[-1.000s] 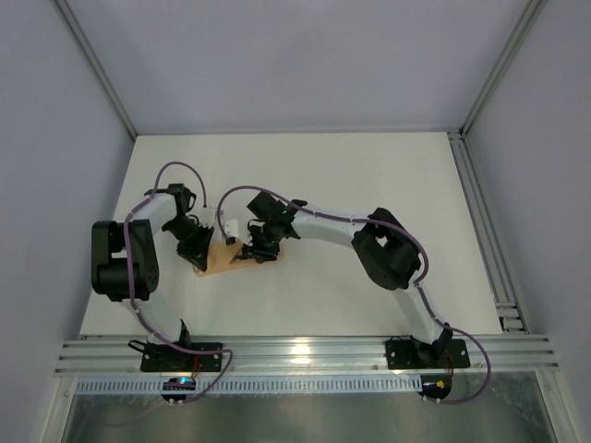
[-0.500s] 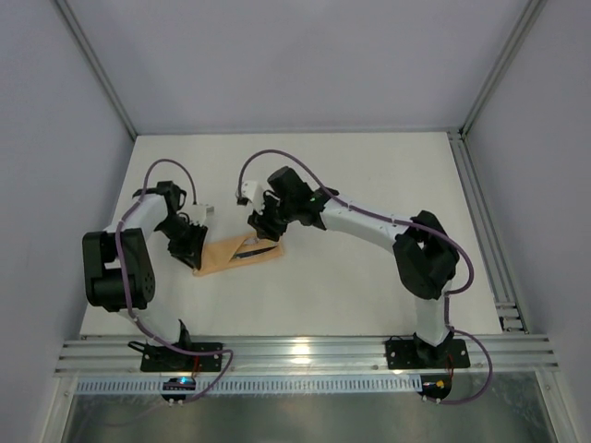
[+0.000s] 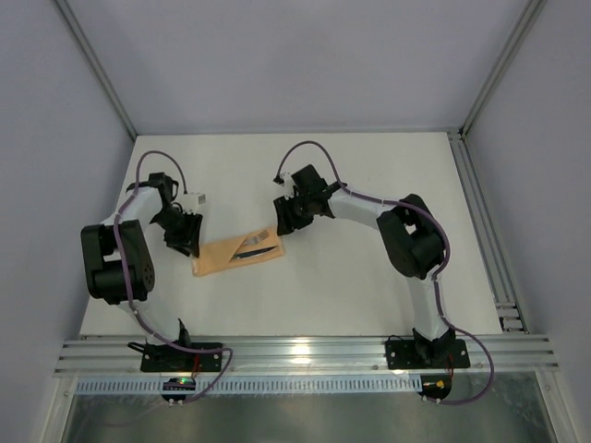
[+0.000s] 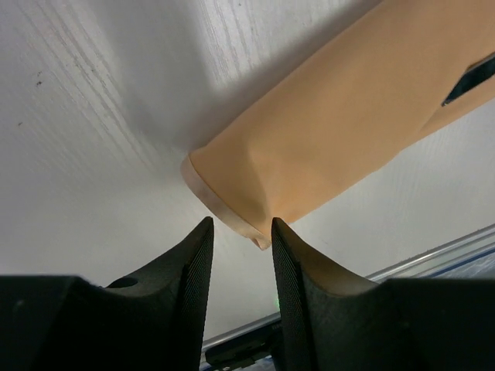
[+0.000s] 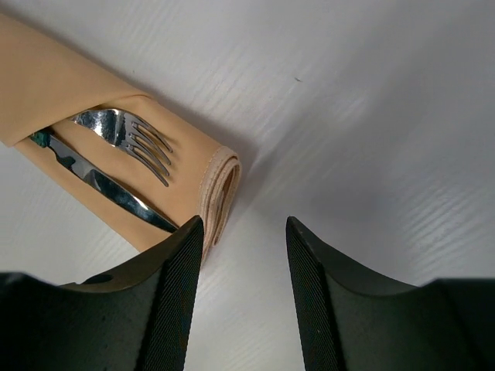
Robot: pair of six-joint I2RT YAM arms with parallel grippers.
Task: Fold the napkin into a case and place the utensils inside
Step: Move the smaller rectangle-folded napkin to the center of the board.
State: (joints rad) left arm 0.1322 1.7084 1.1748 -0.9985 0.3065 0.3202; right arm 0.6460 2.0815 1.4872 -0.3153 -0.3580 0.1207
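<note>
1. On the left side of the counter [image 3: 369,295], the left fingers [image 3: 185,242] stand slightly apart and grip nothing. Their tips sit right at the case's left end.
2. Between the arms, the case [image 3: 226,257] lies flat, its long axis running left to right and rising slightly rightward. The fork [image 5: 124,131] and knife [image 5: 116,193] are tucked inside.
3. Further right, the right fingers [image 3: 284,221] stand wider apart and empty, just beside the folded right end.
4. Each arm is about equally near its own end, so either could nudge the case.
</note>
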